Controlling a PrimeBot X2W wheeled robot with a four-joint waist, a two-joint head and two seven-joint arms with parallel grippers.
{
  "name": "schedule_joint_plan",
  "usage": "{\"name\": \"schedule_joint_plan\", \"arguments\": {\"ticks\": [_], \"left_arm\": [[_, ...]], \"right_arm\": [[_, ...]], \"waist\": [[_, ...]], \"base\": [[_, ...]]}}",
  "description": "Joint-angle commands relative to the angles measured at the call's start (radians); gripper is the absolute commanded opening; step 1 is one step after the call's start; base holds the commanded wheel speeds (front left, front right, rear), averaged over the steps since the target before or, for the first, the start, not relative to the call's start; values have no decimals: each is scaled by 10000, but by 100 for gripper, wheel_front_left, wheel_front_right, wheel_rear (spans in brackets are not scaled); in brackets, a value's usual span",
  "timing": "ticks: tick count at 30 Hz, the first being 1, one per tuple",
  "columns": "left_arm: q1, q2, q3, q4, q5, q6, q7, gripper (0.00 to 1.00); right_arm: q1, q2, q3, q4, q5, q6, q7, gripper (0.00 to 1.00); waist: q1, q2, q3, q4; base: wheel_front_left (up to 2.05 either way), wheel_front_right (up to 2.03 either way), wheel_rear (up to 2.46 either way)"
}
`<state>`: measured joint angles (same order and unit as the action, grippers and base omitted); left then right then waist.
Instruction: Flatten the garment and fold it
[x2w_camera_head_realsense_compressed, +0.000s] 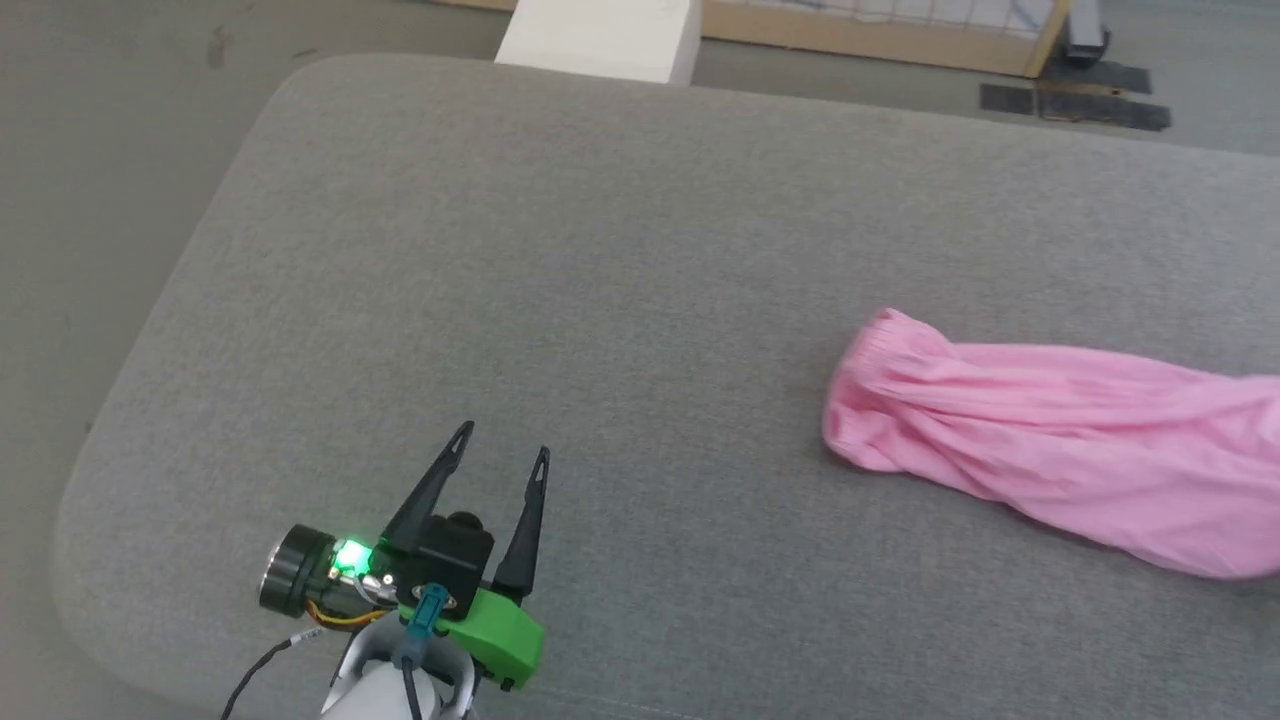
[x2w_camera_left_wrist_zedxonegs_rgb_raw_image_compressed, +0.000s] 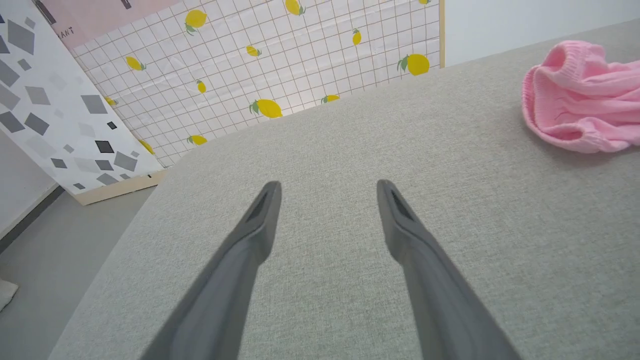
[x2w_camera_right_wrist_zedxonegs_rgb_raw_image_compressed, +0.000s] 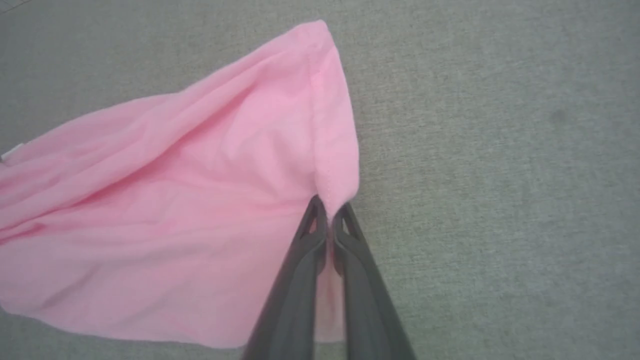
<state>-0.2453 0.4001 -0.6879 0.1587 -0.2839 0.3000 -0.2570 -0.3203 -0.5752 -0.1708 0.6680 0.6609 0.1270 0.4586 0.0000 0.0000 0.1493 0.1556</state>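
Closest to the right wrist lens, the right gripper (x2w_camera_right_wrist_zedxonegs_rgb_raw_image_compressed: 330, 207) is clenching its two dark fingers together on a hemmed corner of the garment (x2w_camera_right_wrist_zedxonegs_rgb_raw_image_compressed: 175, 200). A sliver of pink cloth is showing between the fingers lower down. From that pinched corner the pink shorts are spreading toward the left of the frame, wrinkled and bunched, and a small white tag (x2w_camera_right_wrist_zedxonegs_rgb_raw_image_compressed: 12, 150) is peeking out at the left edge.

In the head view the garment is lying at the middle right of the frame on the grey padded surface (x2w_camera_head_realsense_compressed: 500, 250). Its gathered waistband (x2w_camera_head_realsense_compressed: 885, 345) is pointing left, and the rest is running off the right edge.

At the lower left of the head view, the left gripper (x2w_camera_head_realsense_compressed: 503, 438) is sitting well apart from the shorts, fingers spread wide over bare grey fabric and grasping nothing. Its wrist view is showing the waistband end at the upper right and a lemon-patterned panel (x2w_camera_left_wrist_zedxonegs_rgb_raw_image_compressed: 260, 60) standing beyond the pad at the upper left.
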Motion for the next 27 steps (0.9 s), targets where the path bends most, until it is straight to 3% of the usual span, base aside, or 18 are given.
{"name": "schedule_joint_plan", "arguments": {"ticks": [1, 8, 21, 27], "left_arm": [[149, -41, 29, 30, -67, -30, -47, 100], [147, -124, -60, 198, -169, -126, -42, 100], [361, -184, -144, 458, -450, -103, 89, 100], [373, -182, -168, 507, -475, -30, 110, 100]], "right_arm": [[192, 30, -230, 94, -307, 37, -150, 0], [59, 739, -930, -77, -695, 37, -538, 0], [94, 1622, -297, -3517, 248, 37, 330, 0], [174, 2458, -63, -4789, 467, 37, 1001, 0]], "waist": [[0, 0, -112, -195], [0, 0, -74, -220], [0, 0, -590, 92], [0, 0, -607, 524]], "base": [[0, 0, 0], [0, 0, 0], [0, 0, 0], [0, 0, 0]]}}
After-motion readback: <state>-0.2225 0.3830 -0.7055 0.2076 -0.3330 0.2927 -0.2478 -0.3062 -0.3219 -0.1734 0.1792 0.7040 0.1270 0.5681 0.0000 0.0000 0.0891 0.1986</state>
